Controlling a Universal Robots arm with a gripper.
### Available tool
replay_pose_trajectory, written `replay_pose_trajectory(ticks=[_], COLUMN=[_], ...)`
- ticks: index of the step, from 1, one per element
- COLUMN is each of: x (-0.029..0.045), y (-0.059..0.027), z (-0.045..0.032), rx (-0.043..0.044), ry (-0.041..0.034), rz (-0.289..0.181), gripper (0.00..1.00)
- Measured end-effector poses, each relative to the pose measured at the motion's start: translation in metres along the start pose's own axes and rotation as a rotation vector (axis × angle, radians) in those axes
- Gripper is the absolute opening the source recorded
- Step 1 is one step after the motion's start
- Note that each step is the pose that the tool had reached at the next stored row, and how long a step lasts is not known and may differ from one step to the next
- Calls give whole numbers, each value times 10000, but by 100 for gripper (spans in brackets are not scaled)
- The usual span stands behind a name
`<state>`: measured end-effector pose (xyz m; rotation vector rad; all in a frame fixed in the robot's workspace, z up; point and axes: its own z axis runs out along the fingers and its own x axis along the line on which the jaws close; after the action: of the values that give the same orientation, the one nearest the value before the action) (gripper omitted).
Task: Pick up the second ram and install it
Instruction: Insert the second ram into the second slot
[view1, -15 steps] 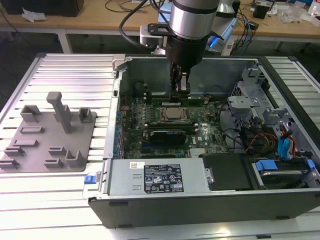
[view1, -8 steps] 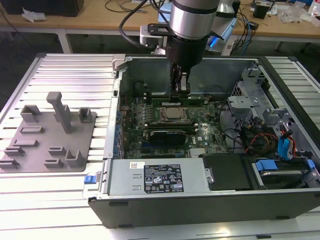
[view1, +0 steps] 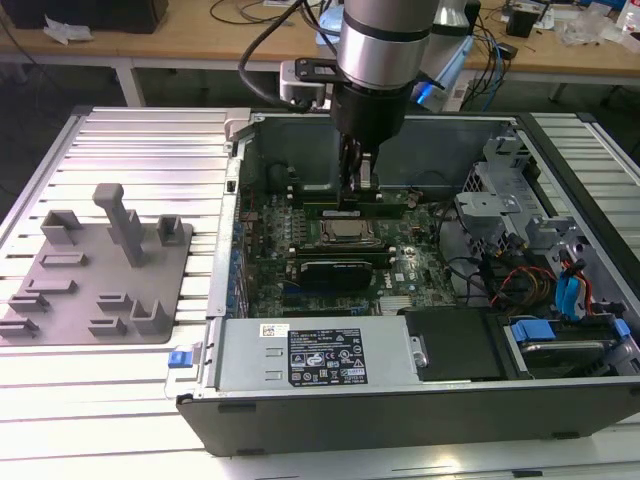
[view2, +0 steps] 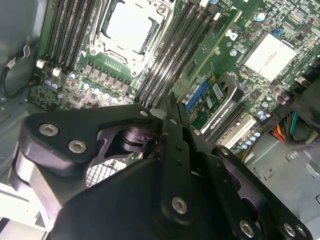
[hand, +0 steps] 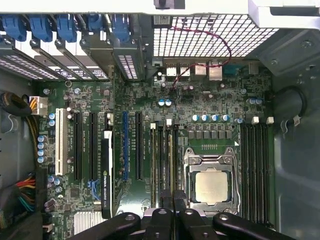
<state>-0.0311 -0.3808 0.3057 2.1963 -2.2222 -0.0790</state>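
Jaws clamped on second ram (view2: 210, 50), upright among slots (view2: 167, 65), processor (hand: 211, 186) just beside

You see a ribbed metal bench (view1: 130, 150) across the frame. Along the top edge stands a wooden table (view1: 180, 45) carrying loose cables (view1: 492, 45), with dark floor (view1: 60, 88) beneath it.

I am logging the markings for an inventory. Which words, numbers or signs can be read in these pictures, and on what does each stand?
No text can be quoted with certainty.
The black label on the power supply: print too small to read.
The white sticker beside it: too small.
White lettering on the black expansion card: too blurred.
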Motion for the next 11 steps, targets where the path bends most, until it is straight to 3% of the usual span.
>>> replay_pose_trajectory(ticks=[8,11], x=[4,5], y=[-4,-5], z=[188,224], rx=[13,13], ry=[0,-1], rz=[-2,-1], gripper=[9,9])
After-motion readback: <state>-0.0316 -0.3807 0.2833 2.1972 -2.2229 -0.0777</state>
